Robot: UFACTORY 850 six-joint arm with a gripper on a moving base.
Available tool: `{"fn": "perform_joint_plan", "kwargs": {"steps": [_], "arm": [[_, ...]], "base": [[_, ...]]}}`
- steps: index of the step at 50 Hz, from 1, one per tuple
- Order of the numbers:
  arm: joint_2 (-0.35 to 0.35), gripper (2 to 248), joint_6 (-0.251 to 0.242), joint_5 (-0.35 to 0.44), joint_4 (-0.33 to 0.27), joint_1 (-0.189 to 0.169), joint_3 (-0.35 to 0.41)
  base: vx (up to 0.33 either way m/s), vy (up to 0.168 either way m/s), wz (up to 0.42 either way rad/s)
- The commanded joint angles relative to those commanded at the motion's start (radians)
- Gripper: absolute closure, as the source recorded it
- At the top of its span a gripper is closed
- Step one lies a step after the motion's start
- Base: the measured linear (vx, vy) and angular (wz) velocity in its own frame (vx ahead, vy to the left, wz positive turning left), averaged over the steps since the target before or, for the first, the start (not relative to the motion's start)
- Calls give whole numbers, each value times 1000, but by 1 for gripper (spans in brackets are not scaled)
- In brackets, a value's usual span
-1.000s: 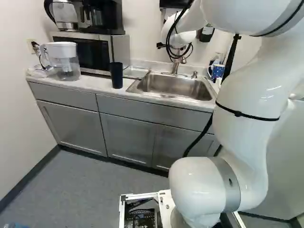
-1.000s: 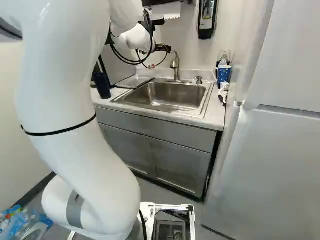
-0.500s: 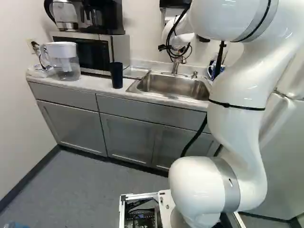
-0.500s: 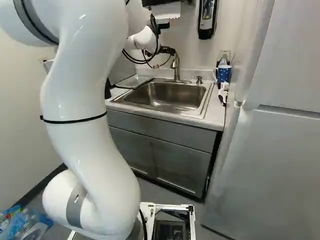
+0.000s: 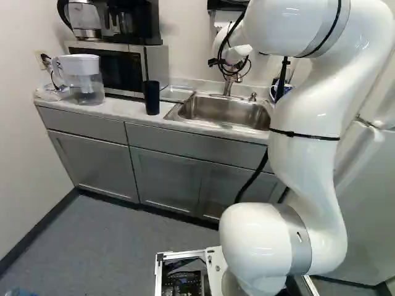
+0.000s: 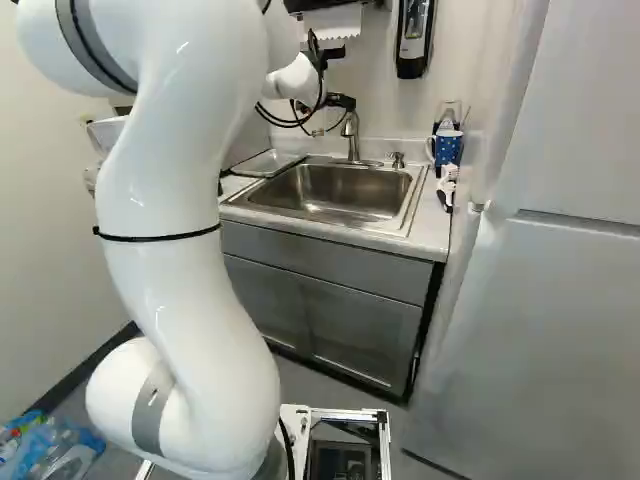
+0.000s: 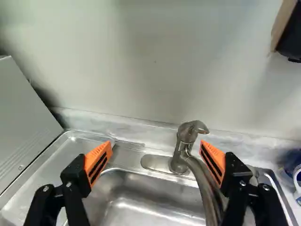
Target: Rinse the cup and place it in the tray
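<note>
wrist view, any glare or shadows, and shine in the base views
Wrist view: bright streaks in the rectangular steel sink, soft dark patches on the pale wall; left base view: small highlights on the curved white arm; right base view: likewise.

base left/right: behind arm [image 5: 305,160], ahead-down | wrist: near, toward wall [image 7: 141,61] | shared: sink [image 6: 340,190]

Way down into the sink [image 5: 225,112] was open from above, front half; faucet [image 6: 351,140] blocked the rear edge, near one finger of the hand [image 6: 343,102]. Wall [image 7: 141,61] closed off the counter's [image 5: 123,110] rear edge, towel dispenser [image 6: 330,20] overhead. Microwave [image 5: 155,66] boxed in the tray [image 6: 268,163] on one side. Front-edge strip between pitcher [image 5: 86,80] and tumbler [image 5: 151,97] was passable. Mug [image 6: 447,148] took the right rear corner, fridge [image 6: 540,330] shut the right end.
</note>
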Motion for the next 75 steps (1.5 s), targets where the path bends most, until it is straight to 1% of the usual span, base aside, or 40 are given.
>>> {"fn": "perform_joint_plan", "kwargs": {"steps": [25,42,61,75], "arm": [[-3,3,0,2,0,-1,-4],[-7,3,0,44,0,-3,-9],[-44,3,0,98,0,-15,-53],[-80,3,0,100,0,-15,-95]], "base": [[0,0,0],[0,0,0],[0,0,0],[0,0,0]]}}
